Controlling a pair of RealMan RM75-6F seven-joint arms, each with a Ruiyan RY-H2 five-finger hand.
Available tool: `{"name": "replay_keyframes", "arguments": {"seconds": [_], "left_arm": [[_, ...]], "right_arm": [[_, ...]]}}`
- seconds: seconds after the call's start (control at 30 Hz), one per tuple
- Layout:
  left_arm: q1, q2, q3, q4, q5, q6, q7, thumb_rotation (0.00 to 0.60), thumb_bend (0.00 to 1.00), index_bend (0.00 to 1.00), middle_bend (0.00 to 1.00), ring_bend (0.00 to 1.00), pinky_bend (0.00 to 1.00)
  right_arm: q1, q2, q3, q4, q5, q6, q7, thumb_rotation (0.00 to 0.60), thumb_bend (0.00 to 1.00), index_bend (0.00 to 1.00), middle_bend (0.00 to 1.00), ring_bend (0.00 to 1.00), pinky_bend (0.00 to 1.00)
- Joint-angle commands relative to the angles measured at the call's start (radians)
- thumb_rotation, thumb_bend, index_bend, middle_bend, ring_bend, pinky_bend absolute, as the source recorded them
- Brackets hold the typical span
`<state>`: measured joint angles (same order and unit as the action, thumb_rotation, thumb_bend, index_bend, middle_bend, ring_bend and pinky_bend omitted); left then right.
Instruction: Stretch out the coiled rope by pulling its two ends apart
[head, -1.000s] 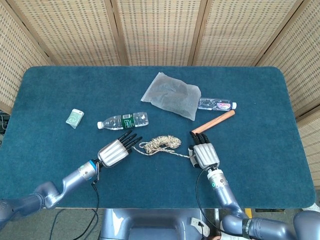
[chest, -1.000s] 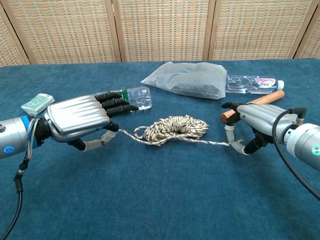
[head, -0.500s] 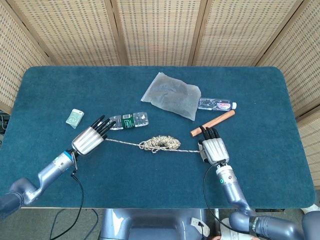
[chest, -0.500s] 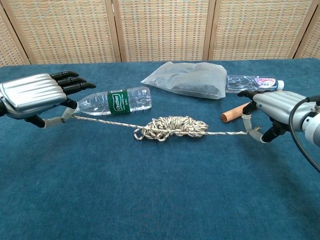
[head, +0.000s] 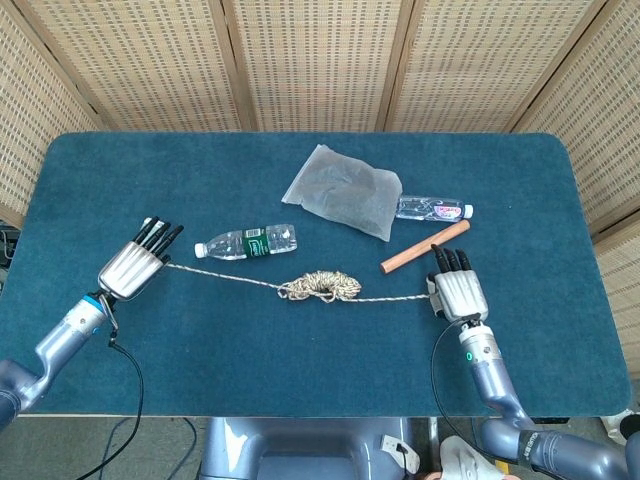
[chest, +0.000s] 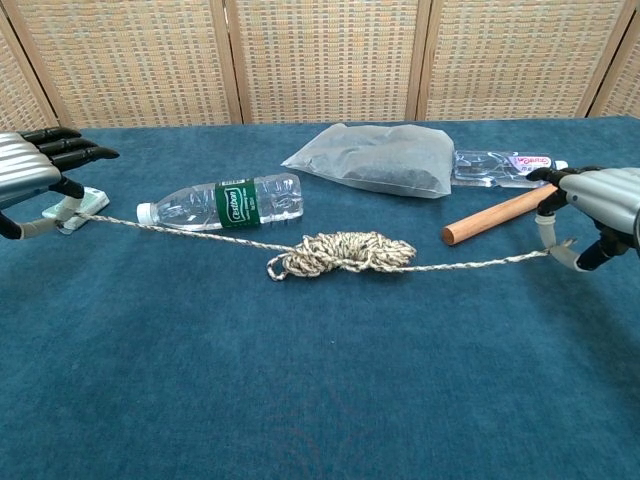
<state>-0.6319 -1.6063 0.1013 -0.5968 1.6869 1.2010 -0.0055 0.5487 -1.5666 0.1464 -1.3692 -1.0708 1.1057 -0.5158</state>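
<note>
A beige braided rope lies across the middle of the blue table, its remaining coil (head: 320, 286) (chest: 340, 253) bunched at the centre with a taut strand running out each side. My left hand (head: 132, 266) (chest: 35, 175) pinches the left end at the table's left side. My right hand (head: 460, 294) (chest: 592, 205) pinches the right end on the right side. Both strands are lifted slightly off the cloth near the hands.
A clear water bottle with a green label (head: 246, 243) (chest: 224, 201) lies just behind the left strand. A wooden stick (head: 425, 246) (chest: 497, 214), a grey plastic bag (head: 342, 190) (chest: 375, 158) and a second bottle (head: 433, 210) (chest: 505, 166) lie behind the right strand. A small green packet (chest: 78, 209) sits under my left hand.
Both hands have moved outward, the left far to the left and the right to the right, each with a rope end. The coil has shrunk and the strands have lengthened.
</note>
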Motion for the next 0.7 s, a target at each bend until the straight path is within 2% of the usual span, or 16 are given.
{"name": "replay_keyframes", "arguments": {"seconds": [0.03,0.4,0.7], "left_arm": [[0.011,-0.004,0.0,0.027,-0.006,0.007,-0.022,0.6,0.44,0.83,0.0,0.0,0.0],[0.031,-0.025,0.001,0.107,-0.013,0.018,-0.085,0.6,0.45,0.83,0.0,0.0,0.0],[0.034,-0.033,0.002,0.12,-0.009,0.031,-0.097,0.6,0.45,0.83,0.0,0.0,0.0]], "right_arm": [[-0.003,0.004,-0.001,0.007,0.0,-0.002,0.006,0.6,0.45,0.72,0.0,0.0,0.0],[-0.02,0.012,-0.01,0.041,-0.008,-0.002,0.026,0.6,0.45,0.72,0.0,0.0,0.0],[-0.026,0.013,-0.009,0.039,-0.014,0.0,0.033,0.6,0.45,0.72,0.0,0.0,0.0]]}}
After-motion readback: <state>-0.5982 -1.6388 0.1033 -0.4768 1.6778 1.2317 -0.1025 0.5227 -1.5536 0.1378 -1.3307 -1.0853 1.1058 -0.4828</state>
